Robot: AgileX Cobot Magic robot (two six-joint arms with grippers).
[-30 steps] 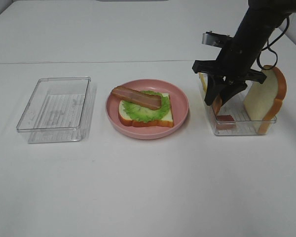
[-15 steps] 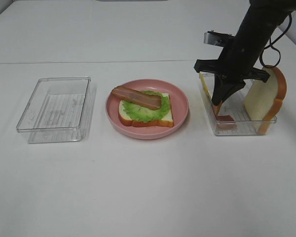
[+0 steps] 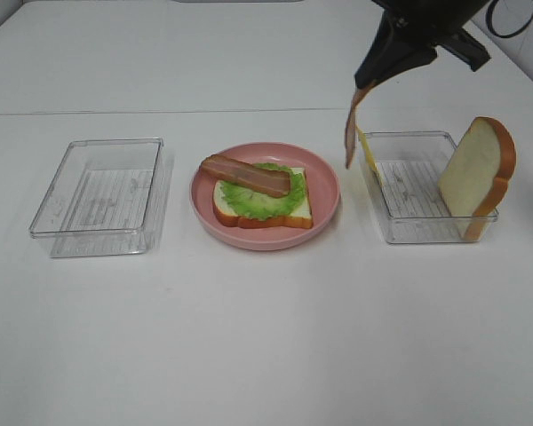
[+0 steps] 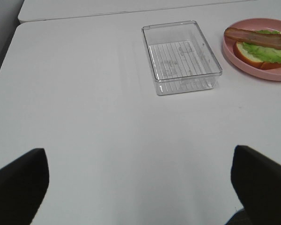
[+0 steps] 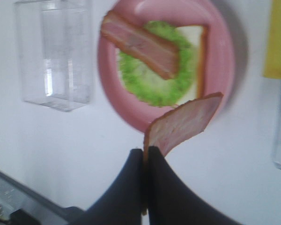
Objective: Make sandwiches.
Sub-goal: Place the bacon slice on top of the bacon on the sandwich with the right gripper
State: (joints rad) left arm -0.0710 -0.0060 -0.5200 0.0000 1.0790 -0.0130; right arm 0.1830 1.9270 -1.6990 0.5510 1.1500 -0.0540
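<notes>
Above tray rim [image 3: 407,135], right pincer [image 3: 366,78] pinching bacon strip [image 3: 351,133], seemingly free

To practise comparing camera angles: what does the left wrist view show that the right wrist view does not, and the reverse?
Only the left wrist view shows the left gripper, its jaws wide open. Only the right wrist view shows the right gripper shut on a bacon strip, and a yellow cheese slice at the picture's edge. Both show the clear tray and the pink plate carrying a bread slice, a lettuce leaf and a second bacon strip.
</notes>
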